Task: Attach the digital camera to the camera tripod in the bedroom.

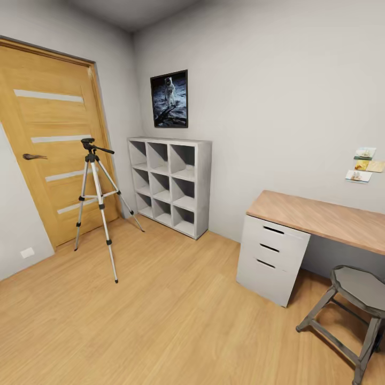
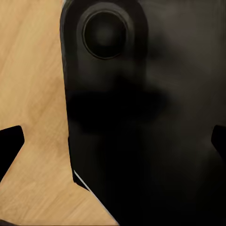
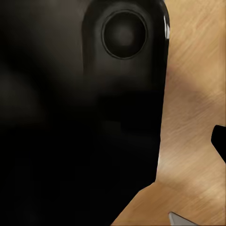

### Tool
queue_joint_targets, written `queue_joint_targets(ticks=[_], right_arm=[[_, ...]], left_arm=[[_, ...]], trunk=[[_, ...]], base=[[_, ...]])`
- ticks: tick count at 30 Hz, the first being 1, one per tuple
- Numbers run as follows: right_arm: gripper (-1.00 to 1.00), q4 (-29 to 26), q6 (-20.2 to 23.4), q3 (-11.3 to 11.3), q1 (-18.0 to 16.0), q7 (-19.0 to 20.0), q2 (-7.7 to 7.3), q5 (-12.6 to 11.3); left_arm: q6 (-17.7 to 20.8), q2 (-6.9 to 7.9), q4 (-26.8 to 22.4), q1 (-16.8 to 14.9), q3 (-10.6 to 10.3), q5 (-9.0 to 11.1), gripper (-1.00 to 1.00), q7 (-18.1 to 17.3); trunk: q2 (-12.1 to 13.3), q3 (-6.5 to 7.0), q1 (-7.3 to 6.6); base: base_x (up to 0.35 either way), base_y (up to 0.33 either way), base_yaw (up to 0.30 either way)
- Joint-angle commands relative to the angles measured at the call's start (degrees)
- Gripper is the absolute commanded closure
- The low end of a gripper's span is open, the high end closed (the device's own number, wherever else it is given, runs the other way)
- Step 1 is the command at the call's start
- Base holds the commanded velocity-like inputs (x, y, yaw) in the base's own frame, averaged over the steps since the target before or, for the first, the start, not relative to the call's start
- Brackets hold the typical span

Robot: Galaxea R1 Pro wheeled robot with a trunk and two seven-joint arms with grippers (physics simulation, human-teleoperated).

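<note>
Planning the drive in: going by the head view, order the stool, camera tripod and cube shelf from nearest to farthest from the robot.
1. stool: lower right, nearest.
2. camera tripod: left, standing mid-floor.
3. cube shelf: at the back, farthest.

Home bedroom: oak door (image 1: 51, 139), desk (image 1: 321, 216).

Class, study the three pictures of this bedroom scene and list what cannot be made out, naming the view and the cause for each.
1. Grey round-seated stool: head view, cut off by the right edge.
2. Wood-topped desk with white drawers: head view, its right end runs past the edge.
3. Small cards on the wall: head view, too small to read.
4. Whether either gripper is open or shut: both wrist views, a dark robot body part blocks most of the picture.
</note>
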Motion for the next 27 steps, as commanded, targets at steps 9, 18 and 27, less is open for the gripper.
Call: queue_joint_targets(ticks=[9, 18, 27], right_arm=[[-1.0, 0.0, -0.09, 0.35, 0.17, 0.01, -0.19, 0.18], [-1.0, 0.0, -0.39, 0.42, 0.17, 0.08, -0.5, 0.42], [-1.0, 0.0, -1.01, 0.41, 0.17, 0.1, -0.53, 0.38]], left_arm=[[-0.1, 0.52, -0.2, -0.1, -0.44, -0.36, -1.0, 0.18], [-2.73, -0.12, -3.11, -0.1, 0.71, 2.36, -1.0, 0.18], [-2.97, -0.17, -3.35, -0.1, 0.8, 4.1, -1.0, 0.18]], trunk=[[-0.01, -0.03, 0.0], [-0.01, -0.03, 0.0], [-0.01, -0.03, 0.0]], base=[[0.0, 0.0, 0.0], [0.0, 0.0, 0.0], [0.0, 0.0, 0.0]])
